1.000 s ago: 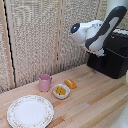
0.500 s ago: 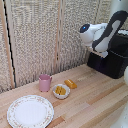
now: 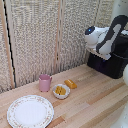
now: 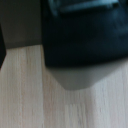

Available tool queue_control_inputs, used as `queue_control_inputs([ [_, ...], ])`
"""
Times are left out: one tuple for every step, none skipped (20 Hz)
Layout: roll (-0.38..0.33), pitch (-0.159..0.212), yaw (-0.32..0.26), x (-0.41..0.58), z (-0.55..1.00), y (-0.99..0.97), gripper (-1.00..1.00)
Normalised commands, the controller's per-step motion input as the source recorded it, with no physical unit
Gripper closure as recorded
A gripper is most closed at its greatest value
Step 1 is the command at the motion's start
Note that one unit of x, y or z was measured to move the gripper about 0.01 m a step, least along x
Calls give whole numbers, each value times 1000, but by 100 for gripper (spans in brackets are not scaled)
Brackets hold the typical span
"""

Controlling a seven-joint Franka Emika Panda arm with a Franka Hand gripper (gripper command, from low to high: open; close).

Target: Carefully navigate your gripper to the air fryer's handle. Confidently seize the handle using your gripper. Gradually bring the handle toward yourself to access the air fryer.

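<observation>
At the air fryer [image 3: 114, 59], far on the exterior view's right of the desk [image 3: 92, 97], the arm hides the jaws; spread or pressed, I cannot tell. Pink cup [image 3: 45, 82], bowl [image 3: 61, 91] and plate [image 3: 30, 111] sit well apart from it.

My work surface is a light wooden table [image 3: 95, 97] made of long planks. Resting directly on it, toward the exterior view's right, is the black air fryer [image 3: 112, 62], set at the table's rear by the wall. Toward the exterior view's left stands a pink cup [image 3: 45, 82], upright. Just beside the cup sits a small bowl [image 3: 61, 91] holding yellow pieces, and a separate orange piece [image 3: 71, 84] lies on the wood next to that bowl. Nearer the front edge lies a large white plate [image 3: 30, 111] with a patterned rim. In my wrist view the same pale planks [image 4: 30, 95] run beneath the air fryer's blurred dark body [image 4: 85, 40].
</observation>
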Motion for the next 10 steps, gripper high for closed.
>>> queue_control_inputs([
  [0,0,177,3,0,-563,-100],
  [0,8,147,0,0,-449,-100],
  [0,24,33,0,0,-249,-100],
  [0,0,-4,0,0,-94,-100],
  [0,0,0,0,0,0,100],
  [0,0,0,0,0,0,100],
  [0,0,0,0,0,0,100],
  [0,0,0,0,0,0,100],
  [0,0,0,0,0,0,100],
  [0,0,0,0,0,0,100],
])
